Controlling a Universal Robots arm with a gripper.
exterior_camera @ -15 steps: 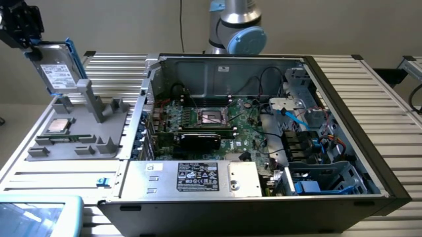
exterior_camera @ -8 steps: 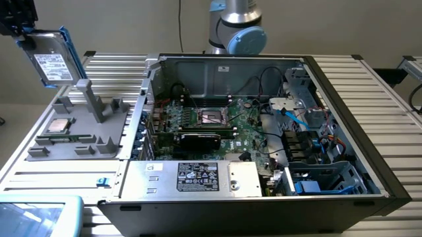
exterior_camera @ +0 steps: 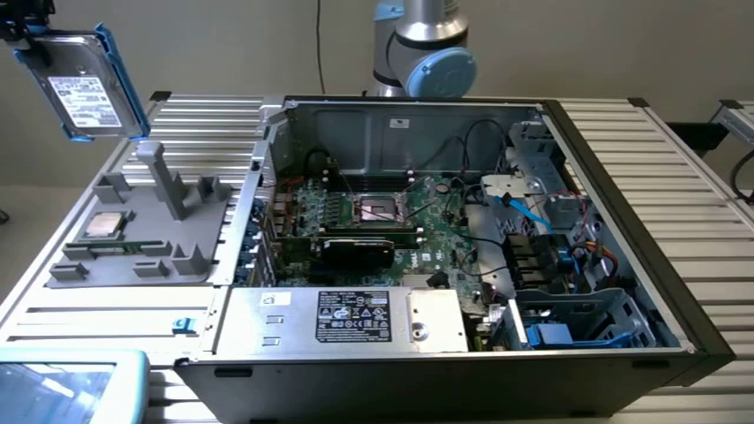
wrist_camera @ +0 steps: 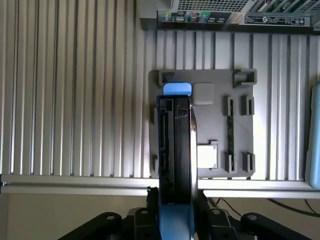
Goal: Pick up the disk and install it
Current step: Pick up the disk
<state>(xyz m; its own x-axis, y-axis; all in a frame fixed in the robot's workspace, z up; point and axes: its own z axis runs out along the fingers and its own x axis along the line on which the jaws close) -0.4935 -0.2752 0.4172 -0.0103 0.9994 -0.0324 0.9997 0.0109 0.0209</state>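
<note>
In the exterior view, the disk (exterior_camera: 85, 87) is up in the air at the exterior view's left, high above the grey tray (exterior_camera: 177, 265). It hangs almost upright, with its white label facing us and its blue frame around the edge. The gripper (exterior_camera: 30, 35) holds it from the top. On the tray lies a small silver chip (exterior_camera: 104, 225). Just beside the tray, to the exterior view's right, stands the open computer case (exterior_camera: 613, 177), and both sit on the ribbed metal table (exterior_camera: 695, 203). The robot arm (exterior_camera: 425, 49) stands behind the case. In the wrist view, the disk (wrist_camera: 175, 150) is seen from its thin edge. The gripper (wrist_camera: 175, 202) has one of its black fingers (wrist_camera: 150, 200) on each side of the disk, pressed tight against it. Far below the disk are the grey tray (wrist_camera: 215, 85) and the chip (wrist_camera: 207, 156).
</note>
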